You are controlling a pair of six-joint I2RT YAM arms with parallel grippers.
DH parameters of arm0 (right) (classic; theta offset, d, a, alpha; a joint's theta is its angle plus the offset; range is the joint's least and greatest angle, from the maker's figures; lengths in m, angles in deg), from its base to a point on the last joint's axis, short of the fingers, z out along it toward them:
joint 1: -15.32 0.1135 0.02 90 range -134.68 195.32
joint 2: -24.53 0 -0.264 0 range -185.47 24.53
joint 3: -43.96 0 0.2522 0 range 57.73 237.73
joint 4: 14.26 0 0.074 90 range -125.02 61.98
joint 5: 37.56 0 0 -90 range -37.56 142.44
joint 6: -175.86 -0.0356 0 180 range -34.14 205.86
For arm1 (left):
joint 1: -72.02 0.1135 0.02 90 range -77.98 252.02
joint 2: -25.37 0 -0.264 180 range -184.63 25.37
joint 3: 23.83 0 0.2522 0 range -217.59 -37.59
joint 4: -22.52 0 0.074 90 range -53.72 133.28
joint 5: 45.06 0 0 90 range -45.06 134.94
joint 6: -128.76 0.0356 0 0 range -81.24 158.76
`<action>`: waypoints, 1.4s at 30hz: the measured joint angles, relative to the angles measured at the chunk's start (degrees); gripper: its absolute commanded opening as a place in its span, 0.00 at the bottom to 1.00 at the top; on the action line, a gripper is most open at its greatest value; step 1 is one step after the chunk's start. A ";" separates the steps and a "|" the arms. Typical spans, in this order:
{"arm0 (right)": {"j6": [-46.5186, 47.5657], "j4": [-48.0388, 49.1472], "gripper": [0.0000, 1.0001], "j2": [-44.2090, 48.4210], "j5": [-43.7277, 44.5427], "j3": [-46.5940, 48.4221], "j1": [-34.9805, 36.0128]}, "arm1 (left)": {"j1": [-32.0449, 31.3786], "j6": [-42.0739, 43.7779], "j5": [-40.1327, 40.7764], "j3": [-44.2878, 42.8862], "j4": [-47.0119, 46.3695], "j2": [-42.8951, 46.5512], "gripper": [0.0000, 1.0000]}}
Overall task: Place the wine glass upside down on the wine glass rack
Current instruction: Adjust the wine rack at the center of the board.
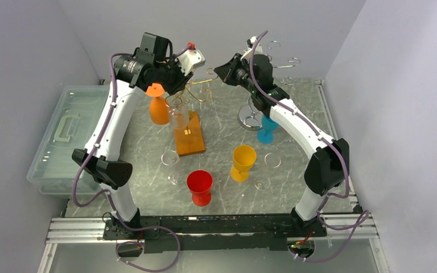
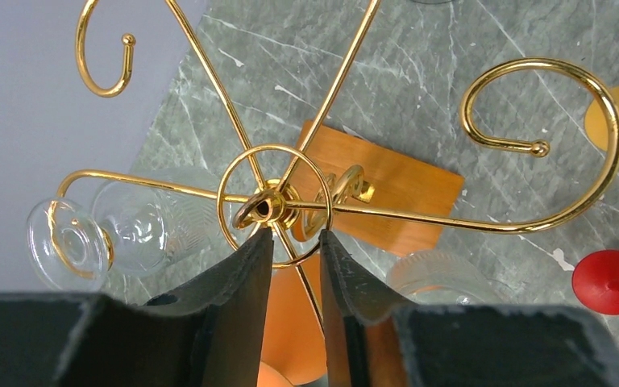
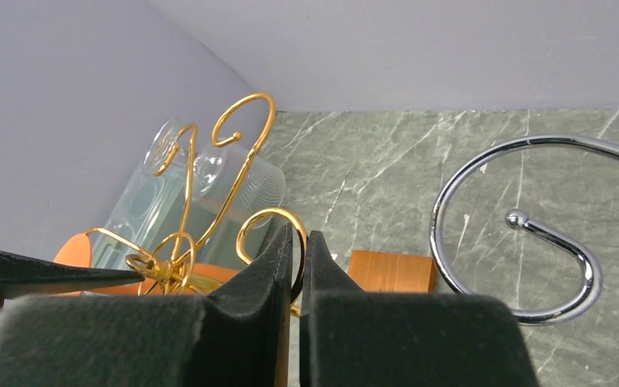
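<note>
Wine glass: the orange wine glass (image 1: 159, 112) is hanging foot-up at the gold rack (image 2: 272, 208), apparently seated on an arm.
Left gripper: my left gripper (image 2: 296, 235) is hovering at the rack's hub with its fingers partly apart, clamping nothing visible, probably so the glass hangs free.
Right gripper: my right gripper (image 3: 298, 238) is pressing its fingers together at a gold hook (image 3: 270, 211), likely steadying the rack. I cannot tell whether it is pinching the hook.

The left pincer (image 2: 296, 242) partly hides the orange glass (image 2: 292, 326).
</note>
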 measured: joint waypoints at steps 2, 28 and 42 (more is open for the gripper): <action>-0.02 0.52 0.00 0.17 0.15 -0.50 -0.09 | -0.15 -0.13 0.11 0.20 -0.46 0.11 0.31; -0.04 1.86 0.00 6.01 1.79 -6.51 1.03 | 1.42 1.25 -0.15 -5.79 -1.57 -1.09 0.41; -0.02 0.59 0.00 4.42 3.08 -4.52 1.01 | 0.72 1.64 1.95 -2.14 -3.65 -1.09 0.38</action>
